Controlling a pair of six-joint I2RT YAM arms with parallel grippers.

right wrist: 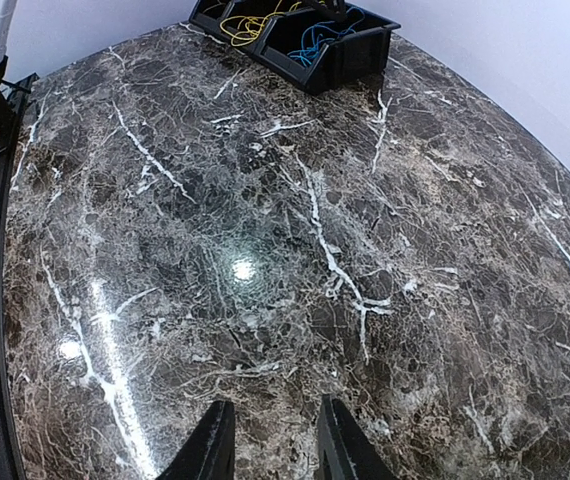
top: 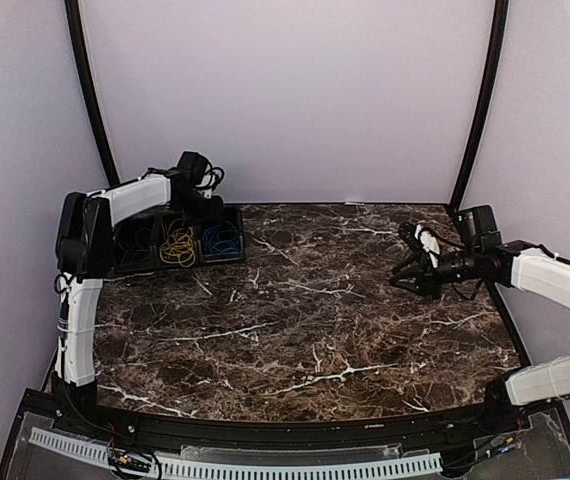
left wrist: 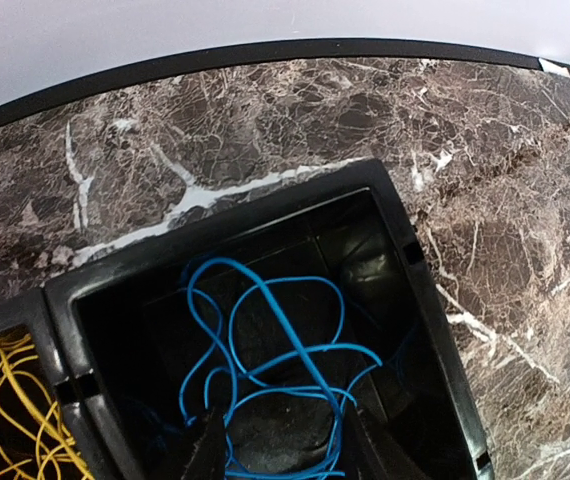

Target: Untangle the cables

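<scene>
Left tool (left wrist: 283, 455): apart, straddling blue cable (left wrist: 277, 358) inside bin (left wrist: 433, 320), not clamped.
Right tool (right wrist: 273, 445): partly apart, empty, over table (right wrist: 265, 200), far from bin.

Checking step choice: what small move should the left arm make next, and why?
Probably lift the left end effector straight up. Its fingers stand apart over the blue cable, which lies loose in its own compartment of the bin, separate from the yellow cable.

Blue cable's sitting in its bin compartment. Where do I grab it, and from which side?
Probably grip one open loop of the blue cable from straight above: the bin walls shut off the sides, and the loops lie loosely spread, so single strands can be pinched.
</scene>
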